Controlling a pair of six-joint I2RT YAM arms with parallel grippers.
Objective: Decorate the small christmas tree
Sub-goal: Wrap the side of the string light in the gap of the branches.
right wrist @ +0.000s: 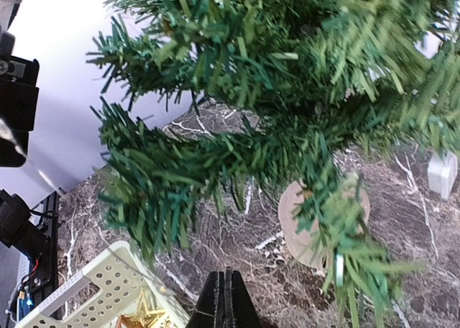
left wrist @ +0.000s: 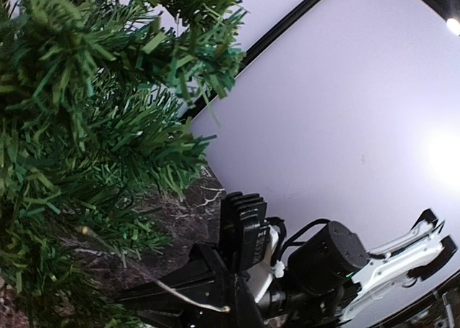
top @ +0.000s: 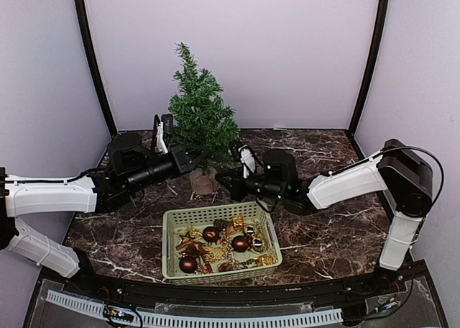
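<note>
Sitting at the back of the marble tabletop (top: 323, 155), the small christmas tree (top: 198, 105) has both arms crowding its trunk. Left gripper (top: 195, 157) is closed among the low branches, right gripper (right wrist: 226, 299) pinched shut on nothing. Basket (top: 167, 242) of red baubles (top: 210, 234) up front.

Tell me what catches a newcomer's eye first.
A small bristly green christmas tree on a wooden stump stands at the back of the dark marbled table, the left gripper and right gripper flanking its lower branches. Nearer, a pale green perforated basket holds dark red baubles and gold ornaments.
</note>
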